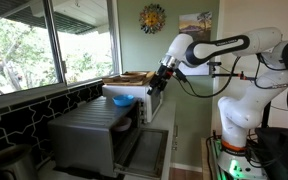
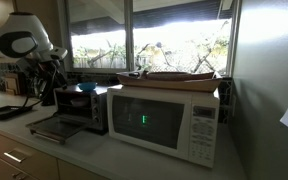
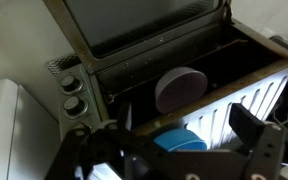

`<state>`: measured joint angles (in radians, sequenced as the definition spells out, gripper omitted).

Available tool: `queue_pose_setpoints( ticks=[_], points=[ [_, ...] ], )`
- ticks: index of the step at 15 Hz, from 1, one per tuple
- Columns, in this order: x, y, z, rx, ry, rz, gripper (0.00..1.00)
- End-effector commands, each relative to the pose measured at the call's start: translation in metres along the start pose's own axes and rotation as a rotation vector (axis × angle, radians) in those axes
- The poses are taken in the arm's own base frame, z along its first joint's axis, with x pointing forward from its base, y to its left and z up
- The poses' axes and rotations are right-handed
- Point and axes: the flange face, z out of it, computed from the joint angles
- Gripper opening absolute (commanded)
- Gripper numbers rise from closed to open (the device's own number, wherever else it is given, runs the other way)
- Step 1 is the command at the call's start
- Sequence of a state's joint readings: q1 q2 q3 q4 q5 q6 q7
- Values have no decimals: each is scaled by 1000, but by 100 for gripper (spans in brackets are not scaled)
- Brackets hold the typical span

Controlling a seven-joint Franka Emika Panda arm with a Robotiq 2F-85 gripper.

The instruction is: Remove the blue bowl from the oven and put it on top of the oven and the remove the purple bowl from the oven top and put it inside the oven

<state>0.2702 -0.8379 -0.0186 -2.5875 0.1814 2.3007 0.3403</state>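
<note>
The dark-grey oven [image 1: 84, 135] stands on the counter with its front door dropped open; it also shows in an exterior view [image 2: 79, 112] and in the wrist view [image 3: 134, 75]. The blue bowl [image 1: 122, 100] sits on the oven's flat top, seen in both exterior views [image 2: 87, 88] and in the wrist view [image 3: 179, 140]. The purple bowl [image 3: 179, 88] lies inside the oven cavity, visible in the wrist view. My gripper [image 3: 183, 117] is open and empty, hovering in front of the oven, clear of the blue bowl; it shows in both exterior views [image 1: 156, 85] [image 2: 52, 80].
A white microwave [image 2: 164, 120] stands right beside the oven, with a flat tray on top [image 2: 179, 76]. Windows run behind the counter [image 1: 44, 40]. The open oven door [image 2: 46, 128] juts out over the counter front.
</note>
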Motion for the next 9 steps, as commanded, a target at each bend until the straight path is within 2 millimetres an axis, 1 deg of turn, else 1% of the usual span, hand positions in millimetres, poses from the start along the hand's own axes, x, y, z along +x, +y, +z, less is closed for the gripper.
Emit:
queue_pose_setpoints(
  ticks=[1,4,6,7,9],
  points=[
    [-8,9,-39,-78,-38,-130,100],
    [-9,7,-65,-93,-29,-206,100],
    [-8,4,-78,-96,3,-247,100],
    [-4,3,-69,-67,-1,-204,100],
    [-4,1,-76,-71,17,-226,100]
  ],
)
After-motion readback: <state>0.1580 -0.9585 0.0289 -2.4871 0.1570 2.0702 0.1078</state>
